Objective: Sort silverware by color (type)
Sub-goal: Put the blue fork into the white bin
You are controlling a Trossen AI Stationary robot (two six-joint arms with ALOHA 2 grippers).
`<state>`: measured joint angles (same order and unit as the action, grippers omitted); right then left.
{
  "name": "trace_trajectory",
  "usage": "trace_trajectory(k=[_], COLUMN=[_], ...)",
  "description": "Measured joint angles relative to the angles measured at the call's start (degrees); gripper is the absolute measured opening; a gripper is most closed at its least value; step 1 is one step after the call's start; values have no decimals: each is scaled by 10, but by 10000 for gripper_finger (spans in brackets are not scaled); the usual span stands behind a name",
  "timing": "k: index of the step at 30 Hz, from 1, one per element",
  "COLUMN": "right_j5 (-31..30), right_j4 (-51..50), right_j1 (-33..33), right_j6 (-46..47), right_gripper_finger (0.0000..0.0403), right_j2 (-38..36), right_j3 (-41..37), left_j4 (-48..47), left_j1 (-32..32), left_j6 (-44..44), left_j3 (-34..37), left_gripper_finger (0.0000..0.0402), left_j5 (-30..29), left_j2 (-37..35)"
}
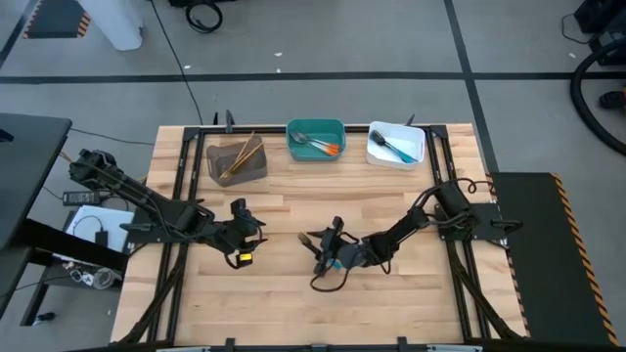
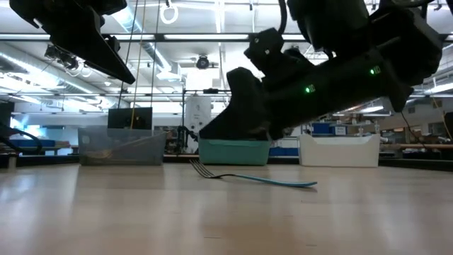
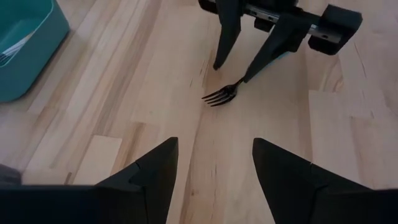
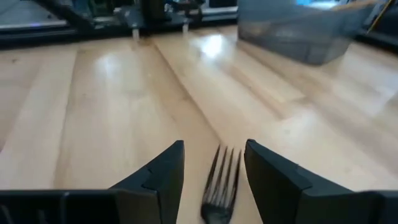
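**A:** So where's the fork at? I only spot one loose piece.

**B:** Yep, one fork [image 2: 248,176] lying flat on the wood table [image 1: 293,303], a bit right of centre in the overhead shot. From the table-level camera you can see silver tines and a blue handle. The right claw [image 1: 327,246] is down right over it, fingers spread, one on each side of the tines, not pinching anything. In its own wrist camera the tines sit in the gap between the two dark fingers [image 4: 155,177].

**A:** And the left one?

**B:** The left claw [image 1: 241,233] is left of centre in the overhead, also spread wide and holding nothing, pointed toward the fork from a little way off.

**A:** Rest of the silverware?

**B:** Already in the bins along the top edge of the table. Gold pieces [image 1: 241,156] in the grey bin [image 1: 236,174], orange-handled ones [image 1: 323,147] in the teal bin [image 1: 315,126], blue-handled ones [image 1: 391,147] in the white bin [image 1: 419,142].
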<state>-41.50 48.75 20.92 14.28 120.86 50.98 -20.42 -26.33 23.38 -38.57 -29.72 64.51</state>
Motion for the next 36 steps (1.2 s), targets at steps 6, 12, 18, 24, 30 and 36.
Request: trace_trajectory(k=[6,12,18,24,30,36], right_j5=[40,42,26,27,61,55], right_j4=[-33,-63,-70,-94,-115,-234], right_j1=[-1,-1,0,0,0,-4], right_j6=[23,27,24,61,80,142], right_gripper_finger=[184,206,220,220,218,208], right_j2=[0,0,0,0,0,0], right_j3=[0,0,0,0,8,49], left_j4=[0,0,0,0,1,1], left_j1=[0,0,0,0,0,2], left_j6=[0,0,3,2,2,1], left_j3=[0,0,0,0,0,0], left_gripper_finger=[217,217,217,217,217,217], left_j5=[0,0,0,0,0,0], left_j2=[0,0,0,0,0,0])
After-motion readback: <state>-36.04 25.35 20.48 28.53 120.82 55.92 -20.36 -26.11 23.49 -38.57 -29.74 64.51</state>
